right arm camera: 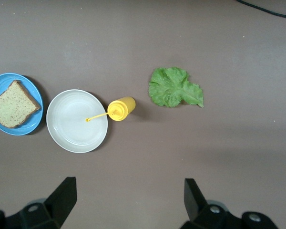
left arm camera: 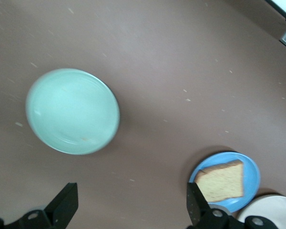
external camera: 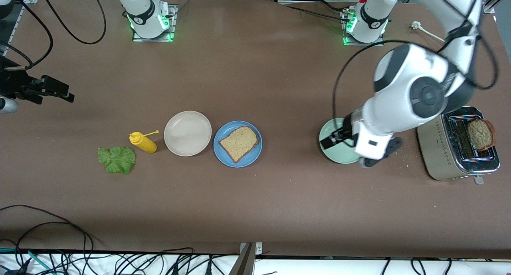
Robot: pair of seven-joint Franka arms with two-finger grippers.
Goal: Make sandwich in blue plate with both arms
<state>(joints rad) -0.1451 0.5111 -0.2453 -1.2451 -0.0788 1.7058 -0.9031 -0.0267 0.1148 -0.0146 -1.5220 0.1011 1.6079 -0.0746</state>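
The blue plate [external camera: 224, 155] lies mid-table with one slice of brown bread [external camera: 238, 142] flat on it, and no whole sandwich shows. A ruffled lettuce leaf [external camera: 116, 160] rests on the table toward the right arm's end. A second slice [external camera: 481, 134] stands in the toaster [external camera: 439, 147]. My left gripper [external camera: 337, 138] hangs open and holds nothing over the mint-green plate [external camera: 328, 130]; its wrist view shows that plate [left arm camera: 72, 110] and the blue plate [left arm camera: 250, 164]. My right gripper [external camera: 60, 90] waits open, high at its end of the table.
A beige-white plate [external camera: 187, 133] sits beside the blue plate, toward the right arm's end. A yellow mustard bottle [external camera: 143, 142] stands between it and the lettuce. The right wrist view shows the lettuce [right arm camera: 174, 88], bottle [right arm camera: 121, 108] and both plates. Cables run along the table's near edge.
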